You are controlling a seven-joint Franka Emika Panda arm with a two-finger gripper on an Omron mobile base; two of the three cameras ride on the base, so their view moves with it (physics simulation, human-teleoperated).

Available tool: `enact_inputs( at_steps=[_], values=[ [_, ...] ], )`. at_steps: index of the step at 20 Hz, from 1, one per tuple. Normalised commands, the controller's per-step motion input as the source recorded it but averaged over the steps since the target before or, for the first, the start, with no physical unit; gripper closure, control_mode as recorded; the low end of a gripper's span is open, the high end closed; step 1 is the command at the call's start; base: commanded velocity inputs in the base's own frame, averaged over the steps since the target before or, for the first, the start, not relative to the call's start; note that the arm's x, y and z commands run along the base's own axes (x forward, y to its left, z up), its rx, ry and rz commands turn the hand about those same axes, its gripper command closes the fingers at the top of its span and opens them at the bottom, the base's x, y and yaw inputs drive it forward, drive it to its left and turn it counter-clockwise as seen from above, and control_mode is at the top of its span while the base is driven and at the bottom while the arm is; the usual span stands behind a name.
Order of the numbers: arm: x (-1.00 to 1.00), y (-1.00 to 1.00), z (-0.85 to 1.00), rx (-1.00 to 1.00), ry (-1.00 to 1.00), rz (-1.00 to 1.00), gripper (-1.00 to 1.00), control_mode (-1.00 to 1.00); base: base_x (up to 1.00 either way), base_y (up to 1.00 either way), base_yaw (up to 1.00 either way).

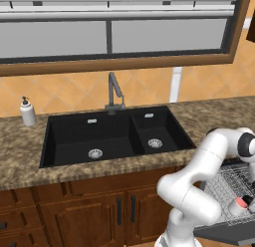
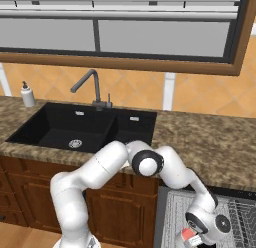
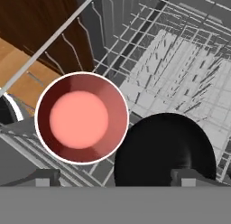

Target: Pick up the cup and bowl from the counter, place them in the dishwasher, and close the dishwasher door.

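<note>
Left base view: small whitish cup with a red-pink inside (image 1: 239, 204) sits low in the light grey wire rack (image 1: 226, 184) | Right base view: gripper (image 2: 192, 239) right at the cup | Hand view: cup mouth faces up beside a round black bowl (image 3: 164, 148); dark finger tips (image 3: 45, 177) stand wide, not gripping | tip: cup already stands in the rack, let go, lift straight up
</note>
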Motion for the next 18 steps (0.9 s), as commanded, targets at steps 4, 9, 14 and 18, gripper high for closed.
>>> enact_inputs(
  at_steps=[4, 9, 14, 18],
  values=[
    [-0.40, 0.07, 0.50, 0.01, 0.00, -0.05, -1.00, -1.00, 0.00, 0.00, 0.00],
    [-0.58, 0.00, 0.32, 0.06, -0.02, -0.18, -1.00, -1.00, 0.00, 0.00, 0.00],
    [-0.57, 0.01, 0.00, 0.07, -0.03, -0.36, -1.00, -1.00, 0.00, 0.00, 0.00],
    [0.09, -0.01, -0.22, 0.00, 0.00, -0.43, -1.00, -1.00, 0.00, 0.00, 0.00]
  ],
)
